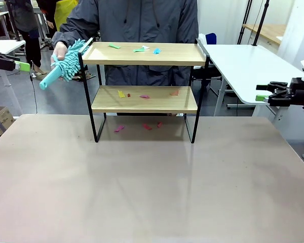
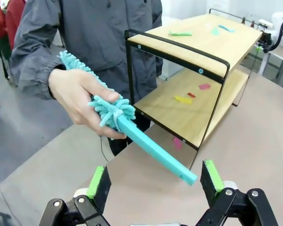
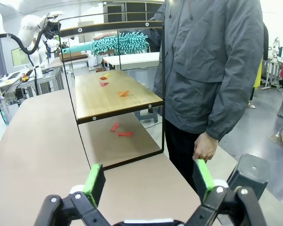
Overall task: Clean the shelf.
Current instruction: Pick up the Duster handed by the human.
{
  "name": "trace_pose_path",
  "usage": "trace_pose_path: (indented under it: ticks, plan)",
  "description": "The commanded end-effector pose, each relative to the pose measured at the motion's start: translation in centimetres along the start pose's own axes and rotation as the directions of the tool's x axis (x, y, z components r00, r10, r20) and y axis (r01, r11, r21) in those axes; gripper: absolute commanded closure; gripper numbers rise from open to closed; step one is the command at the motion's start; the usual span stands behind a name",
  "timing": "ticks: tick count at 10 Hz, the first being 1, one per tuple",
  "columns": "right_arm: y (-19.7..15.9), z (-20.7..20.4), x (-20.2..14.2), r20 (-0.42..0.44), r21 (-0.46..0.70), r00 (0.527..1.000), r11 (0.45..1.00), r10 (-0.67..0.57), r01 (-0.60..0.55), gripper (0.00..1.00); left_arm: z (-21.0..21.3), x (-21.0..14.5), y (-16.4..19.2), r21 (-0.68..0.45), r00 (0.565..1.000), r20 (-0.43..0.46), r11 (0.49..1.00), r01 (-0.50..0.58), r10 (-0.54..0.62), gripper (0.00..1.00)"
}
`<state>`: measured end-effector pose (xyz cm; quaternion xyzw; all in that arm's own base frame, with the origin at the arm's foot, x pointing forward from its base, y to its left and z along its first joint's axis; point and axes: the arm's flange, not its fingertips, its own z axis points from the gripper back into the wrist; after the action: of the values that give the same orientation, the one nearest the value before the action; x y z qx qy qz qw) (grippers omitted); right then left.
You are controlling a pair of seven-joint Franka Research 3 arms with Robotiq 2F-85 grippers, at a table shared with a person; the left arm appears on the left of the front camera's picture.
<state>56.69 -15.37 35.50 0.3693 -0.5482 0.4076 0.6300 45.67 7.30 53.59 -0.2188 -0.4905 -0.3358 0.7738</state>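
Note:
The shelf [image 1: 144, 54] stands at the table's far middle, with two wooden boards in a black frame. Coloured paper scraps [image 1: 140, 49] lie on its top board, more scraps [image 1: 144, 96] on the lower board and some on the table beneath. Behind it a person's hand [image 2: 78, 94] holds out a teal fluffy duster [image 2: 146, 143], handle first. The handle's end is still short of the fingers of my left gripper [image 2: 153, 181], and the gripper is open. My left gripper [image 1: 21, 65] hovers left of the shelf. My right gripper [image 1: 263, 95] hangs open at the right, nothing between its fingers [image 3: 94, 181].
The brown table [image 1: 152, 192] stretches wide in front of the shelf. A white table [image 1: 243, 63] stands at the back right and a cardboard box [image 1: 0, 119] on the floor at the left. The person's other hand [image 3: 205, 148] hangs beside the shelf's end.

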Motion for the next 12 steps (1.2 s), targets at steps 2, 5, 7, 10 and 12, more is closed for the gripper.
trace_pose_path:
  ticks: [2,5,7,10,12]
  plan:
    - [0.0,-0.1,0.2,0.002,0.001,1.000,1.000,0.004,-0.004,0.00,0.0,3.7,-5.5,0.051,0.979,-0.186,0.996,-0.070,0.079,0.00]
    - [0.0,-0.1,0.2,0.002,0.001,1.000,1.000,0.004,-0.004,0.00,-2.3,5.6,-8.8,0.123,0.926,-0.356,0.989,-0.087,0.126,0.00]
    - [0.0,-0.1,0.2,0.002,0.001,1.000,1.000,0.004,-0.004,0.00,-4.9,5.8,-9.3,0.213,0.896,-0.400,0.971,-0.112,0.191,0.00]
    - [0.0,-0.1,0.2,0.002,0.001,1.000,1.000,0.004,-0.004,0.00,-8.1,5.2,-8.5,0.398,0.890,-0.375,0.912,-0.098,0.259,0.00]
    - [0.0,-0.1,0.2,0.002,0.001,1.000,1.000,0.004,-0.004,0.00,-9.3,4.3,-7.4,0.404,0.881,-0.362,0.903,-0.146,0.304,0.00]
